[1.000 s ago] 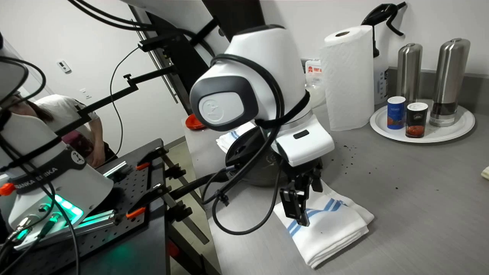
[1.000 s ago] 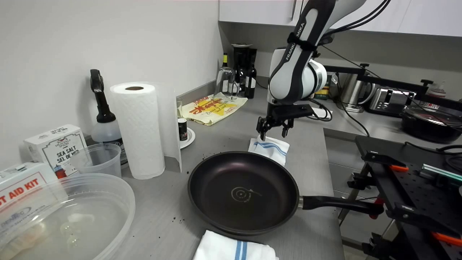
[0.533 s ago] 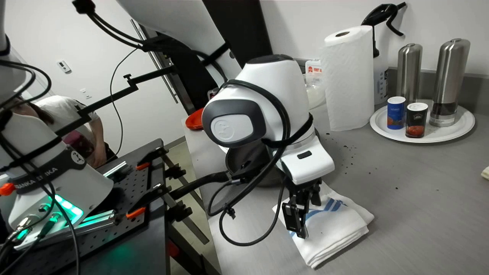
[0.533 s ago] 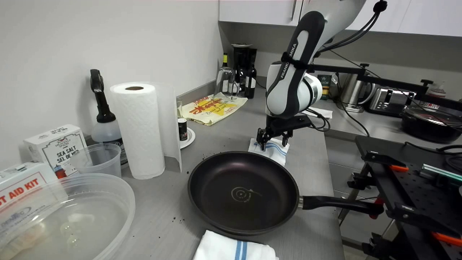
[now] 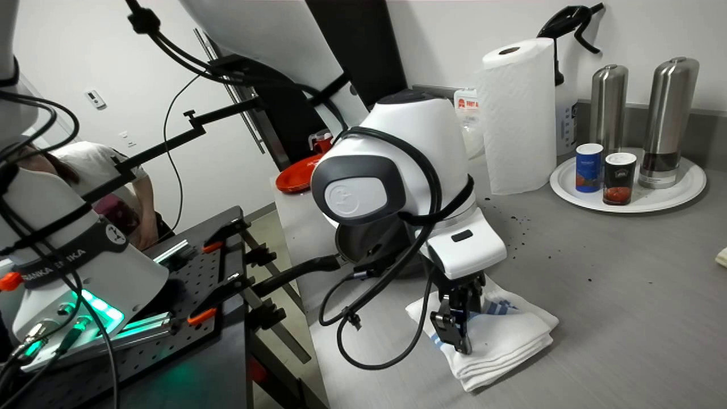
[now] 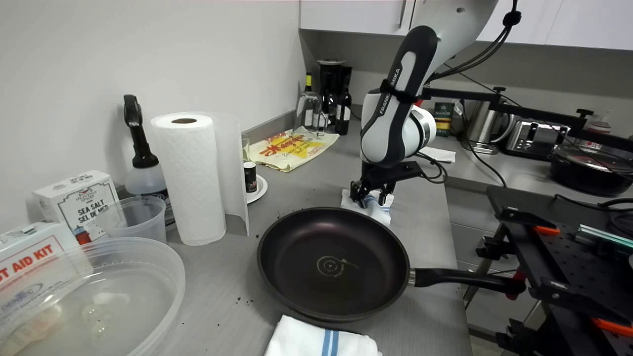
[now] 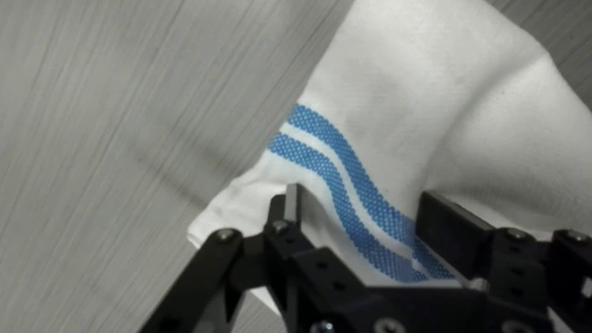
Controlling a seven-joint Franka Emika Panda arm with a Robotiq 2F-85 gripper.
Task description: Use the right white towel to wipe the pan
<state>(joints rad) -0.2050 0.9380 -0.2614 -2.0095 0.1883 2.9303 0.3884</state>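
The gripper (image 6: 373,201) has been lowered to the towel (image 5: 502,346) since a second ago, and its fingers (image 7: 453,236) have been drawn closer, with a gap still left. The towel is creased between them and laid on the counter (image 5: 625,318), near the pan (image 6: 334,287)

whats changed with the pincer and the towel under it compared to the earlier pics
The pincer has moved down to the towel beneath it, and its fingers have drawn closer together, though a gap still shows between them; no firm grip is evident yet. That towel's striped part, flatter before, is now bunched. The pan, the paper-towel roll and the other towel stayed put.
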